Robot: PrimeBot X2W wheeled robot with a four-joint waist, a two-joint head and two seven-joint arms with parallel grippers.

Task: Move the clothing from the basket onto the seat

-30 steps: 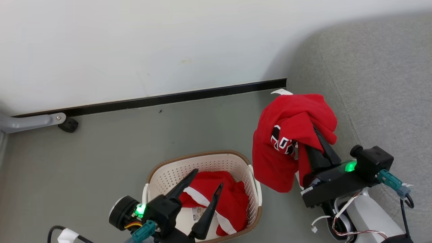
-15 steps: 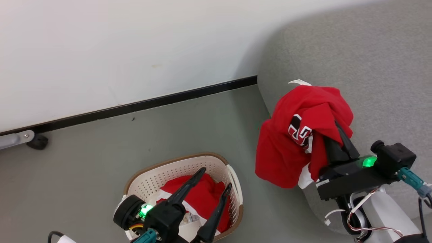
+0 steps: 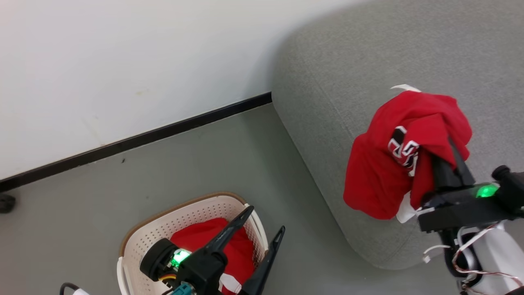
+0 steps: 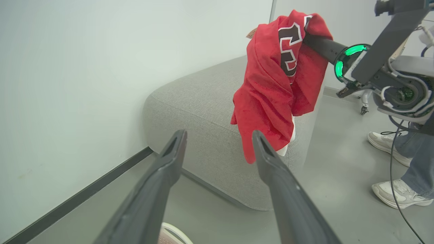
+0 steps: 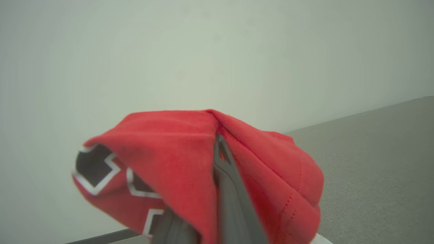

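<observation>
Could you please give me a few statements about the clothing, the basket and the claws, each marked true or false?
1. The right claw is shut on the numbered jersey. True.
2. The jersey lies flat on the seat. False: it hangs bunched from the right claw, above the seat.
3. The left claw is open and holds nothing. True.
4. The basket is empty. False: a red garment lies in it.
5. The basket stands on the seat. False: it stands on the floor beside the seat.
</observation>
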